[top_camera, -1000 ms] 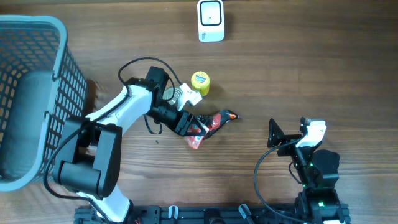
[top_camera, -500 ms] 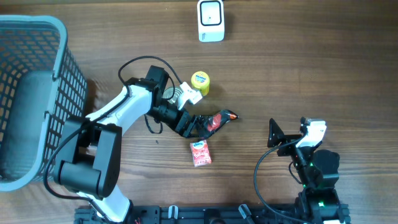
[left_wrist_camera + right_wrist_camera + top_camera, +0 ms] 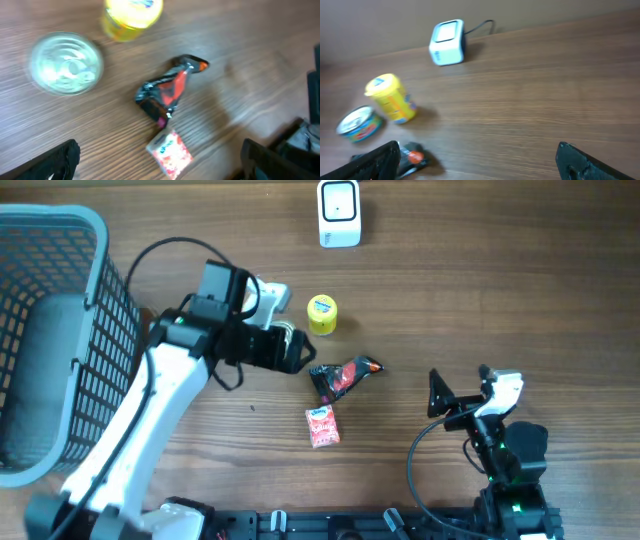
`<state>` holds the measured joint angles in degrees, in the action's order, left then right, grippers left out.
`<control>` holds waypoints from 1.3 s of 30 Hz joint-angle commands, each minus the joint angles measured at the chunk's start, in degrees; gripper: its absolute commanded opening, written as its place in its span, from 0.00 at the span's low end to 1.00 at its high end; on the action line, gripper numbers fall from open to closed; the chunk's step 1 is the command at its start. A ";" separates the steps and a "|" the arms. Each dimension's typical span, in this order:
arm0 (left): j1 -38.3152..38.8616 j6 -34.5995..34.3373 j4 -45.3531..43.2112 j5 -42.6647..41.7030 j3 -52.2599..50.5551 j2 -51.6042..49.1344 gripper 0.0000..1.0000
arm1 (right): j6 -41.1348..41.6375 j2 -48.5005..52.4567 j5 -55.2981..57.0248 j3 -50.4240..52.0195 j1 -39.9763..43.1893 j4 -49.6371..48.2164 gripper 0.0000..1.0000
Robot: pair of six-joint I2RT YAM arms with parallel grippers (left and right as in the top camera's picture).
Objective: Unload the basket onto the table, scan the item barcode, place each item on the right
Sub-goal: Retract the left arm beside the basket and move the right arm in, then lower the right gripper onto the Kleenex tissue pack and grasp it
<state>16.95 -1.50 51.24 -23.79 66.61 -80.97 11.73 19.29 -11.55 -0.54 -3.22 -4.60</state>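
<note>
Since 1 second ago the left hand (image 3: pixel 296 352) has released the red packet (image 3: pixel 322 426) and drawn back toward the basket (image 3: pixel 60 225), jaws wide and empty. The packet lies flat on the wooden table (image 3: pixel 520 290) just beside the black wrapper (image 3: pixel 343 375), well apart from the scanner (image 3: pixel 339 213). The right hand (image 3: pixel 462 392) stands wide, holding nothing.

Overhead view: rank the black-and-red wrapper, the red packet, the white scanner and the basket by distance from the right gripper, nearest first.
1. black-and-red wrapper: mid-table, left of the right gripper.
2. red packet: further left, towards the near edge.
3. white scanner: at the far edge of the table.
4. basket: at the far left.
</note>
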 commanded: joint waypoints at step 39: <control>0.46 -21.49 1.97 44.46 0.90 33.51 1.00 | -46.53 67.65 -42.34 -76.85 -7.89 38.47 1.00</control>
<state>17.26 -22.24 53.32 19.68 67.11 -47.64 -32.75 84.44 -45.28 -76.58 -10.96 38.85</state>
